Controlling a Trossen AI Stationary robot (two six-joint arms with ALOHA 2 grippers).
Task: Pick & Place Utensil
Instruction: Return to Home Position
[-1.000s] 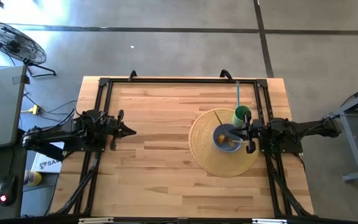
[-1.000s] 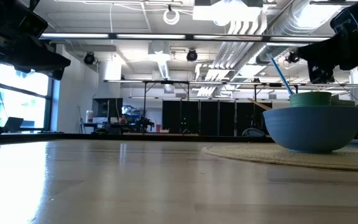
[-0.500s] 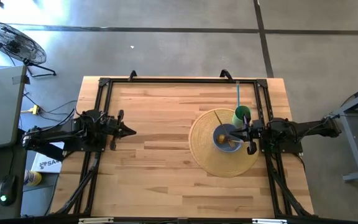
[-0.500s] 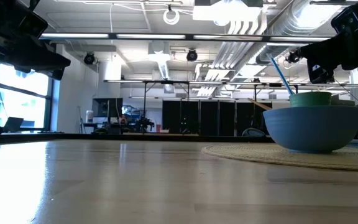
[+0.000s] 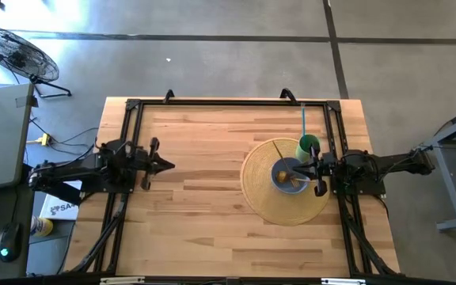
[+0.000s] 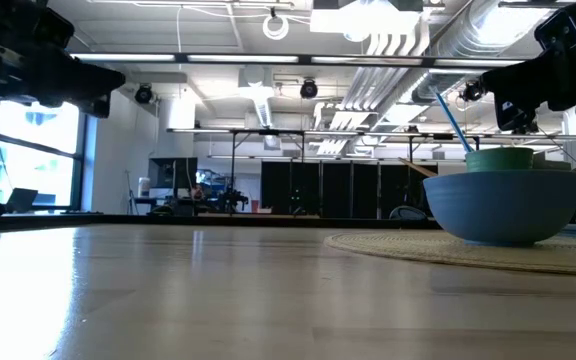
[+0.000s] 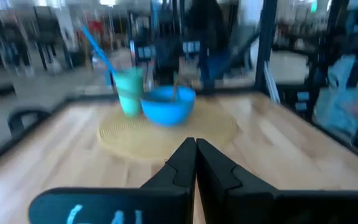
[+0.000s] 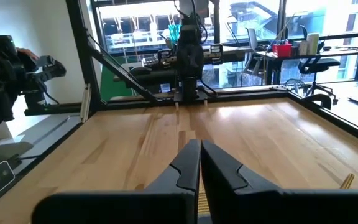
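Note:
A blue bowl (image 5: 287, 173) stands on a round woven mat (image 5: 264, 198) at the table's right side; a wooden utensil (image 5: 296, 183) lies inside it, leaning on the rim. Its handle end (image 8: 347, 181) shows in the right wrist view. A green cup (image 5: 308, 146) with a blue straw (image 5: 303, 123) stands on the mat's far edge. My right gripper (image 8: 200, 148) is shut and hangs above the bowl's right rim, touching nothing. My left gripper (image 7: 196, 147) is shut, raised over the table's left side, pointing at the bowl (image 7: 168, 104) and cup (image 7: 129, 91).
Bare wooden tabletop (image 5: 204, 182) lies between the two arms. A black frame (image 5: 133, 107) runs along the table's edges. A fan (image 5: 18, 51) and a side table stand on the floor to the left.
My left gripper has moved a little toward the table's right and risen slightly. The right arm, bowl, cup and utensil have kept still.

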